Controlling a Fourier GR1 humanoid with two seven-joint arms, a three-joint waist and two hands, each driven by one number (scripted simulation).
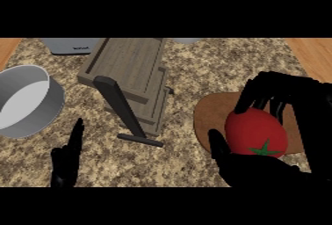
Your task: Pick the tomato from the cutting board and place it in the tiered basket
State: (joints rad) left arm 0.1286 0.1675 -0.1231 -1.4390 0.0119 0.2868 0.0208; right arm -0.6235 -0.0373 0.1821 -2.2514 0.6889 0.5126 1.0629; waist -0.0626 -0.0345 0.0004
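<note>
A: Speckled granite table (194, 66) fills your view, with wood showing at the far left and far right corners. Log the target first.

B: You'll find the tomato (256, 132) at the near right, sitting over the round brown cutting board (211, 114). Red, green stem star facing the near side.

A: Right hand?

B: Your right hand (259, 169) is grasping the tomato: fingers (259, 94) curled over its far side, thumb (217, 143) against its left side, palm below it at the near edge.

A: Lifted or resting?

B: Cannot tell from this view whether the tomato touches the board.

A: Left hand?

B: Your left hand (68, 160) sits at the near left, released, fingers straight and pointing to the far side, holding nothing.

A: Destination?

B: Wooden tiered basket (130, 72) lies centre-left, well apart from the tomato, with a dark post (120, 107) leaning across its near side. A grey metal pot (26, 103) stands at the left edge, and a grey object (71, 45) shows at the far edge.
</note>
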